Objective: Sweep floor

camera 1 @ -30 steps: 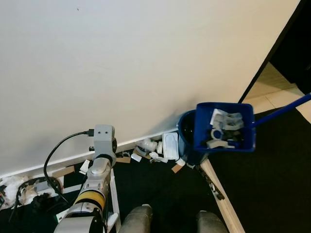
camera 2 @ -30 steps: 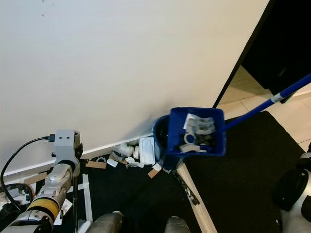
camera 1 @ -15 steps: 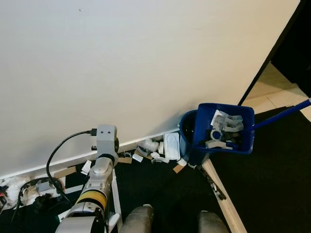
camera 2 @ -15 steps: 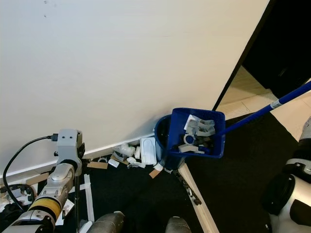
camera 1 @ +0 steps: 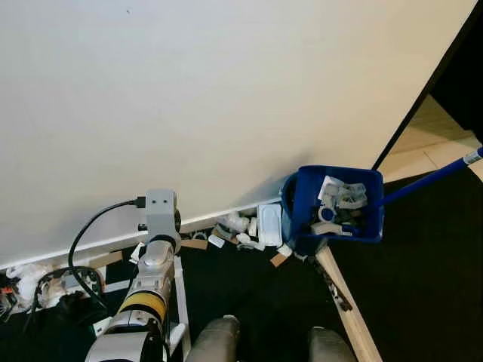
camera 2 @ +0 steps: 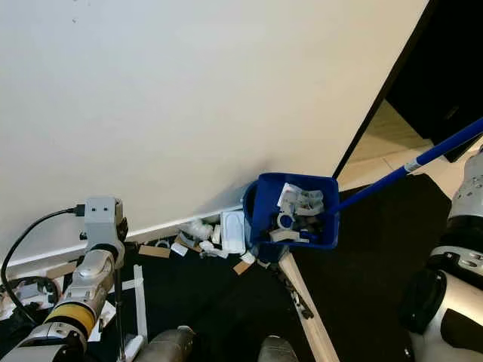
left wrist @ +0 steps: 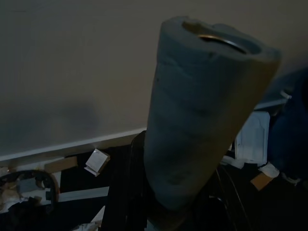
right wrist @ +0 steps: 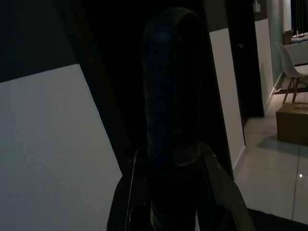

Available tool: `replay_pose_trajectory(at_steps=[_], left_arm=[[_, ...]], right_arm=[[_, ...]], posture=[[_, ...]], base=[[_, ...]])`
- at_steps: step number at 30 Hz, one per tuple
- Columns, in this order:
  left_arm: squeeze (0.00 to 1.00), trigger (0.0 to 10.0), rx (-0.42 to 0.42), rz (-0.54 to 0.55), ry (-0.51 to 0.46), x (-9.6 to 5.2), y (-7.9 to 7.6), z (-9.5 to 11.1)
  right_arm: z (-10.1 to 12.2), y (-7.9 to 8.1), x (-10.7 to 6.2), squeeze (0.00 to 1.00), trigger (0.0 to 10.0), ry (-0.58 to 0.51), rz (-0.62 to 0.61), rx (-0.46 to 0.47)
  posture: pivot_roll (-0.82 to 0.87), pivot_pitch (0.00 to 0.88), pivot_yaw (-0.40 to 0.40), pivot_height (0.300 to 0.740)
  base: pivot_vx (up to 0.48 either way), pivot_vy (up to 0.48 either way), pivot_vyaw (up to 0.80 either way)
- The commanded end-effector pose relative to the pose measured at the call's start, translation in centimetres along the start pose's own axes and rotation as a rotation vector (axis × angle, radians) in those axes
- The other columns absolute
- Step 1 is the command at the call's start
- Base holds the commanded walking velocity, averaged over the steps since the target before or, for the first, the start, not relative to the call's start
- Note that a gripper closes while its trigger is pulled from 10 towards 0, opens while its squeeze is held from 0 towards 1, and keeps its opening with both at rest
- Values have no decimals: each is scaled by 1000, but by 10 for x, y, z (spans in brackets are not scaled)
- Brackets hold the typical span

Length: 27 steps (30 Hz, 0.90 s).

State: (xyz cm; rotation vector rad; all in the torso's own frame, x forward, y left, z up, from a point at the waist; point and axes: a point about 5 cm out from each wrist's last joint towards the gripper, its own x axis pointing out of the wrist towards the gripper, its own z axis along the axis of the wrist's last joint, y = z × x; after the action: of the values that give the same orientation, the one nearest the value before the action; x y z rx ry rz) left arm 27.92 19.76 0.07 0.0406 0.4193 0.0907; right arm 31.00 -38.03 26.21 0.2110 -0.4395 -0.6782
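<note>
Wall [camera 1: 226, 98]: pale surface rising behind the whole scene; its skirting line runs from lower left to the doorway at right.
Floor [camera 2: 362, 302]: dark mat, with a pale wooden strip running out diagonally from below the dustpan.
Dustpan [camera 2: 293, 213]: blue, raised and loaded with grey and white scraps, held over the blue bin [camera 1: 290, 200] at the wall's foot; its long blue handle [camera 2: 411, 162] runs up and to the robot's right, towards the right arm.
Key relation: the dustpan's long axis lies diagonally, pan end over the bin, handle end at the right side; the right arm is the nearer, so tipping is judged to fall to it.
Right gripper [right wrist: 173, 159]: fingers closed around a dark rounded shaft, evidently the dustpan handle.
Left gripper [left wrist: 192, 192]: clamped on a grey padded broom handle [left wrist: 202, 110], upright at the robot's left, well apart from the bin.
Litter [camera 1: 241, 230]: white scraps and brown card pieces against the skirting, just beside the bin, between it and the left arm; not yet swept.
</note>
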Motion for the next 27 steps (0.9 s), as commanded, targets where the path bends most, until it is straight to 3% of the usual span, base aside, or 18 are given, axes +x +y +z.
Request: replay_pose_trajectory(at_steps=[1, 9, 14, 23, 27], left_arm=[[0, 10000, -76, -14, -7, -2, -6, -3], [0, 10000, -77, -13, -10, -2, -6, -3], [0, 10000, -91, -11, -24, -2, -6, -1], [0, 10000, -68, -37, -17, -4, -9, -4], [0, 10000, -63, -46, -11, -4, -11, -5]], right_arm=[[17, 7, 4, 0, 10000, -84, 18, 29], [20, 5, 5, 0, 10000, -103, 9, 25], [24, 5, 6, 0, 10000, -124, 16, 30], [28, 3, 5, 0, 10000, -144, 16, 39], [28, 1, 5, 0, 10000, -157, 13, 30]], posture=[[13, 21, -24, 740], [12, 9, -23, 740], [12, 10, -24, 740], [9, 18, -23, 740], [9, 23, -21, 740]], base=[[341, -334, 794], [368, -303, 794], [135, 0, 786], [0, 0, 0], [0, -480, 0]])
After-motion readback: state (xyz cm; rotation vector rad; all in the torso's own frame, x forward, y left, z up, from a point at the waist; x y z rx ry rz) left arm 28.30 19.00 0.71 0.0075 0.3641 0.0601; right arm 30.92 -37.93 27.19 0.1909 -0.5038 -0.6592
